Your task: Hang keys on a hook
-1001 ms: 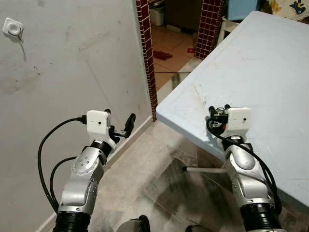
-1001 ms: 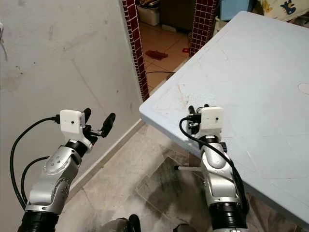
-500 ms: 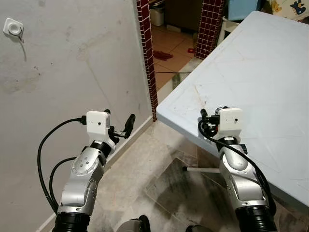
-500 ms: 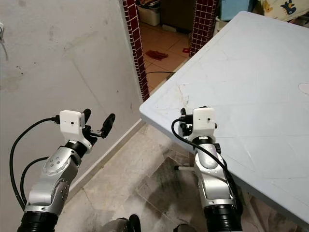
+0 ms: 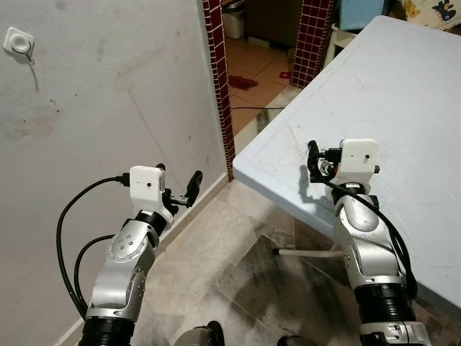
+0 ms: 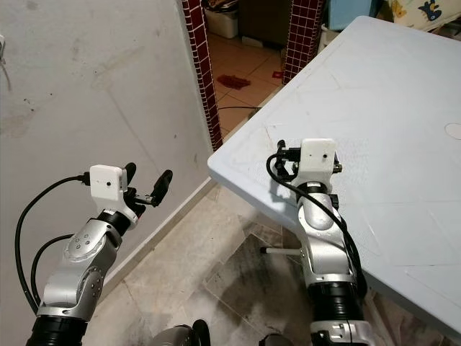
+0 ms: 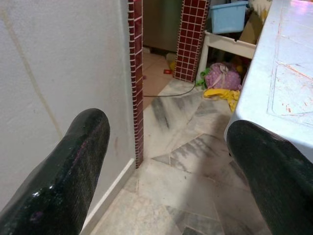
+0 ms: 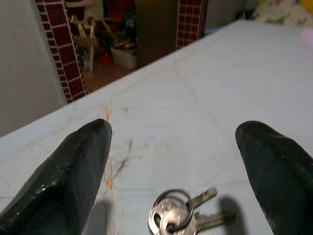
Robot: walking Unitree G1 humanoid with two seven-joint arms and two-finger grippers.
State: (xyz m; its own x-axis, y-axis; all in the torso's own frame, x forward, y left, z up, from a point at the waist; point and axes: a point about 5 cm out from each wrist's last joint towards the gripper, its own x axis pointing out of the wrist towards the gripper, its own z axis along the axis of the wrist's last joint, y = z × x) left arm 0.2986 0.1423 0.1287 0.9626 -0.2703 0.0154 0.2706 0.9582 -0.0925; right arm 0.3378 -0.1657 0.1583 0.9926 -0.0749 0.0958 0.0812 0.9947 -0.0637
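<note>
Hook (image 5: pixel 18 43): white, mounted high on the grey wall (image 5: pixel 108 86) at far left, a thin cord hanging from it.

Left hand (image 5: pixel 178 186): raised in front of the wall, over the marble floor (image 5: pixel 216 252). Fingers spread wide, nothing between them, touching nothing. Its wrist view looks along the wall past a red-tiled door post (image 7: pixel 135 73) to a blue bin (image 7: pixel 229 15) and a yellow and purple heap on the floor beyond.

Right hand (image 8: pixel 176 161): over the near corner of the pale blue table (image 5: pixel 403 108), close above the top. Fingers (image 8: pixel 63 181) wide apart, empty, not touching the keys (image 8: pixel 182 215).

Keys: two silver keys on a ring, lying flat on the table, below the gap between the right fingers, back from their tips, seen in the right wrist view. In the left head view their ring shows between a finger and the white camera block (image 5: pixel 358 156) on the wrist. Orange scratches mark the table near the keys.
</note>
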